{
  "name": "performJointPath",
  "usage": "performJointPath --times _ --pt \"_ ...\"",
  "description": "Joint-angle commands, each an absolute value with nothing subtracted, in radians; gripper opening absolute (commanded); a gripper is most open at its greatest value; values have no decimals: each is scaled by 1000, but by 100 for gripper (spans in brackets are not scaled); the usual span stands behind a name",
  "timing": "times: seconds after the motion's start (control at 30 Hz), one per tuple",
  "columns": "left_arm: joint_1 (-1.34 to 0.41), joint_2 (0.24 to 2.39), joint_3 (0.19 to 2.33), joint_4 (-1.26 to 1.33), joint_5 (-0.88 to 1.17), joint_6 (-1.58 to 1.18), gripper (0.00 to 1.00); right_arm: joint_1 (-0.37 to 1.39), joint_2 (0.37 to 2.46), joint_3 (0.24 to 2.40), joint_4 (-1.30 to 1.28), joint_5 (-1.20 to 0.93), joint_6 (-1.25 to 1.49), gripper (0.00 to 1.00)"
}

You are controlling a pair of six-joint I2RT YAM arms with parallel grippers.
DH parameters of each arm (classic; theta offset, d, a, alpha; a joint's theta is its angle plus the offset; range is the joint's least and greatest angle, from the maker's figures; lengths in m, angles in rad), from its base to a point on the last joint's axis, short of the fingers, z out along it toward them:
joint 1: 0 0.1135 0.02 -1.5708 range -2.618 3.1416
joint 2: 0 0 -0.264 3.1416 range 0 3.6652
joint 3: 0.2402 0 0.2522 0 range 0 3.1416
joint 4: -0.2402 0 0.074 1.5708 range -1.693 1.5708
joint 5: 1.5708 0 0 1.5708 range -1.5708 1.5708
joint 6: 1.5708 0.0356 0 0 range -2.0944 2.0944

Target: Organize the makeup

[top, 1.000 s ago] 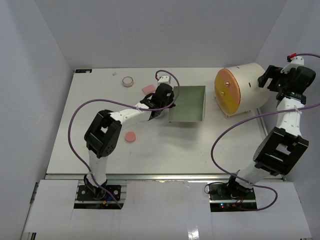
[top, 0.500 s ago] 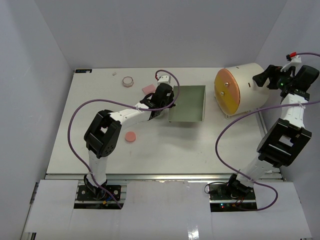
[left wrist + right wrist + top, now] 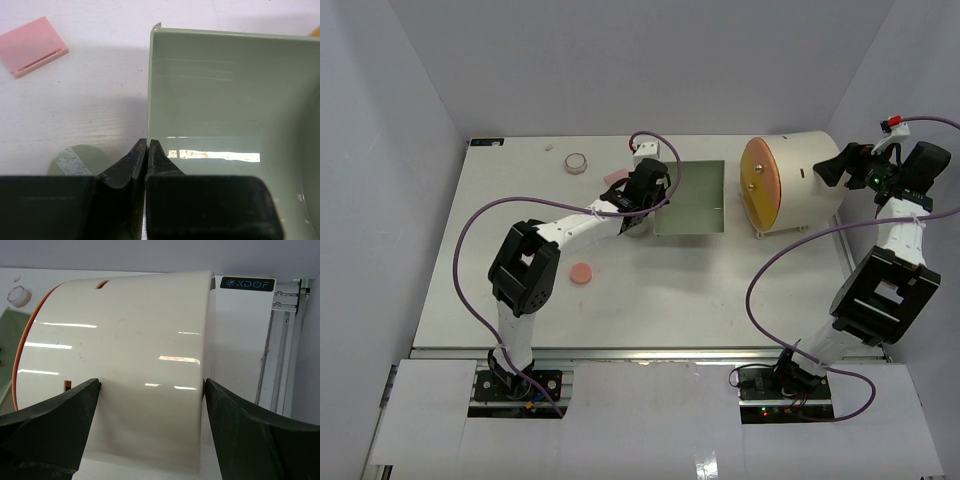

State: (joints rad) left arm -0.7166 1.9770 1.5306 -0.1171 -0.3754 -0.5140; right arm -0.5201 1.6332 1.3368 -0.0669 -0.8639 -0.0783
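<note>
Looks like we're in the setup stage here: the left gripper [image 3: 147,150] has its jaws pinched shut on the thin left wall of the tray [image 3: 220,90], so I'd guess it's lining the tray up before any makeup goes in. The tray has nothing in it yet. It's glossy sage-green plastic with low upright walls and a rounded corner, and it throws back a bright strip of light. The makeup is all left of the tray. The round grey-green compact [image 3: 75,157] is just beside the fingers, with a mottled patch on its lid. The flat matte pink pad [image 3: 32,46], with a slot along one edge, is off the tray's far corner. The pink disc [image 3: 581,273] is further out and nearer the arms, and a small jar [image 3: 577,162] sits far back. Right of the tray, the right gripper [image 3: 152,385] is spread wide around the back end of the case [image 3: 120,340], a smooth, shiny cream drum lying on its side. I can't tell if the pads actually touch it. I'd say the next move is moving the tray to the right, toward the cream drum. The compact is low and flat, so a grip on it has to catch its rim.
</note>
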Motion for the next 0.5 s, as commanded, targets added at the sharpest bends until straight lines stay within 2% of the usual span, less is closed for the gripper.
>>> performJointPath --times 0.0,0.23,0.47 --pt "-727 1980 1630 -160 -467 -474 6 -461 1624 1242 -229 -920 -85 90" --pt "-770 2102 1822 -284 -593 -356 7 -415 1549 1174 -196 -911 -47 90" --pt "-796 2154 1888 -343 -678 -317 9 -384 1481 1091 -116 -872 31 90"
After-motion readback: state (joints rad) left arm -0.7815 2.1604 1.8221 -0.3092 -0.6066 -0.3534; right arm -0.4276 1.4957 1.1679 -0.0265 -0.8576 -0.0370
